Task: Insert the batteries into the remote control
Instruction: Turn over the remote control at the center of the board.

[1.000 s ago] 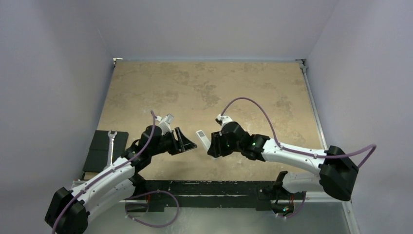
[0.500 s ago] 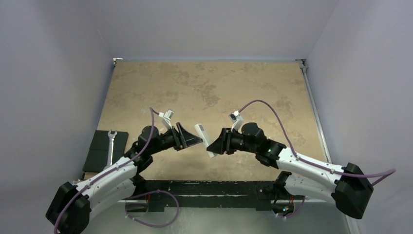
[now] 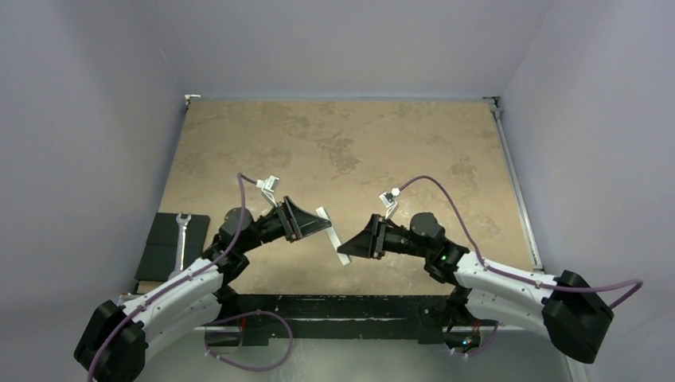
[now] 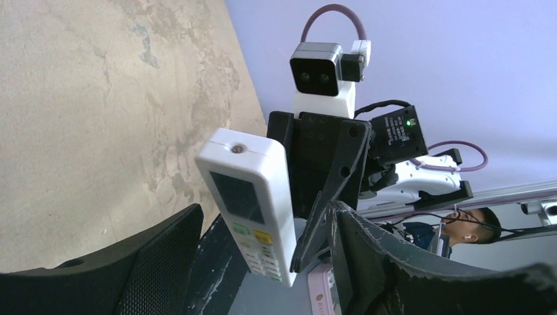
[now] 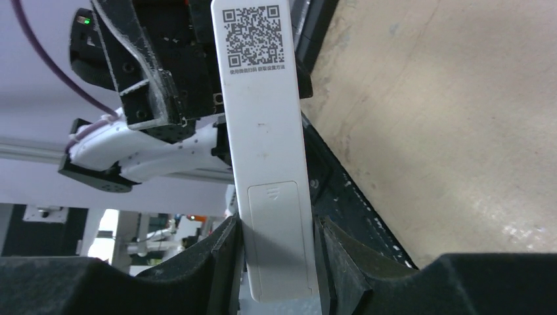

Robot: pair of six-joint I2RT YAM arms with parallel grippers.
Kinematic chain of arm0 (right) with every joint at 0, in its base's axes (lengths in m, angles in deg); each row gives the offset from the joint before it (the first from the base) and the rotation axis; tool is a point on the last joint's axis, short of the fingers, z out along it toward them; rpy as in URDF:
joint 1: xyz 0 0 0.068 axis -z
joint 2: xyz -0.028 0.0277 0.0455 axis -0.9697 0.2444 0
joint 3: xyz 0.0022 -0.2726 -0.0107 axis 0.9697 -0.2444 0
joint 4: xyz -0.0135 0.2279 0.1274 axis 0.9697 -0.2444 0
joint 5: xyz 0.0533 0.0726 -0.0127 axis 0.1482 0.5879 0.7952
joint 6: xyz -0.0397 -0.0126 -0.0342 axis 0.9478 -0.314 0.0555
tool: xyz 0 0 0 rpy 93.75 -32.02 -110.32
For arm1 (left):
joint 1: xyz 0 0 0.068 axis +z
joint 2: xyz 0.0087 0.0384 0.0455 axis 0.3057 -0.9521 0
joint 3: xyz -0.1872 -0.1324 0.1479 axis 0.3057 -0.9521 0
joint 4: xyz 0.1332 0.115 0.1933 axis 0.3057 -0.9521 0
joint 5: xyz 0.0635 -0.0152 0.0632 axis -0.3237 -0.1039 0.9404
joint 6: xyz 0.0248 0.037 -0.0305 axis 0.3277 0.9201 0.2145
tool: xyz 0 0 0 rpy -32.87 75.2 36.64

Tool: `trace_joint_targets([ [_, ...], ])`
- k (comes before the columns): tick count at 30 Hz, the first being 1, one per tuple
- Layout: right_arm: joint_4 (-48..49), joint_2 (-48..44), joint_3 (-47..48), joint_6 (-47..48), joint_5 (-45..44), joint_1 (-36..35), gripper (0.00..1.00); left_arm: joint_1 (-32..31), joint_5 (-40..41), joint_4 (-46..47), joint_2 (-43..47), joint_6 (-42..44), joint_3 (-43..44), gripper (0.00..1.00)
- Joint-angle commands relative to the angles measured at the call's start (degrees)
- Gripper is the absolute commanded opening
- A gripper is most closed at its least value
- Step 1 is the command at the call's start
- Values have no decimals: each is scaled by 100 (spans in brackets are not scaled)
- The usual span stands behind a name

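Remote control (image 5: 266, 151) in R gripper (image 5: 277, 244); L gripper (image 4: 263, 226) jaws wide.

Worktop (image 3: 334, 143): tan, mottled stone pattern, spans enclosure wall to wall. Walls (image 3: 342, 40) on three sides: plain pale lilac, soft even light. Metal edging (image 3: 516, 191) along worktop's right side. Black blocks (image 3: 163, 243) just off left edge, silver wrench (image 3: 182, 232) on top. Black rail (image 3: 334, 306) along near edge.

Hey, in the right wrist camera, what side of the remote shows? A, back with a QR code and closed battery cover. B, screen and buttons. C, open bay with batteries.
A: the remote control shows its white back, with the QR code at the far end and the battery cover shut.
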State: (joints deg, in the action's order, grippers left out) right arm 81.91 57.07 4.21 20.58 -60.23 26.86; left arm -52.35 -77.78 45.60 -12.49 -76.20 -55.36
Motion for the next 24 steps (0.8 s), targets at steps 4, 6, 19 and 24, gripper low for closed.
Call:
trace_joint_targets([
  [4,1781,121,-291,-799,372,30,0,6,-164,625,52,-279,-120,65],
  [6,1916,161,-324,-852,352,30,0,6,-182,674,51,-308,-132,64],
  [19,2096,388,-295,-901,348,30,0,0,-266,1125,-89,-517,-187,54],
  [24,2446,543,-363,-1054,364,30,0,0,-363,1586,-258,-725,-279,49],
])
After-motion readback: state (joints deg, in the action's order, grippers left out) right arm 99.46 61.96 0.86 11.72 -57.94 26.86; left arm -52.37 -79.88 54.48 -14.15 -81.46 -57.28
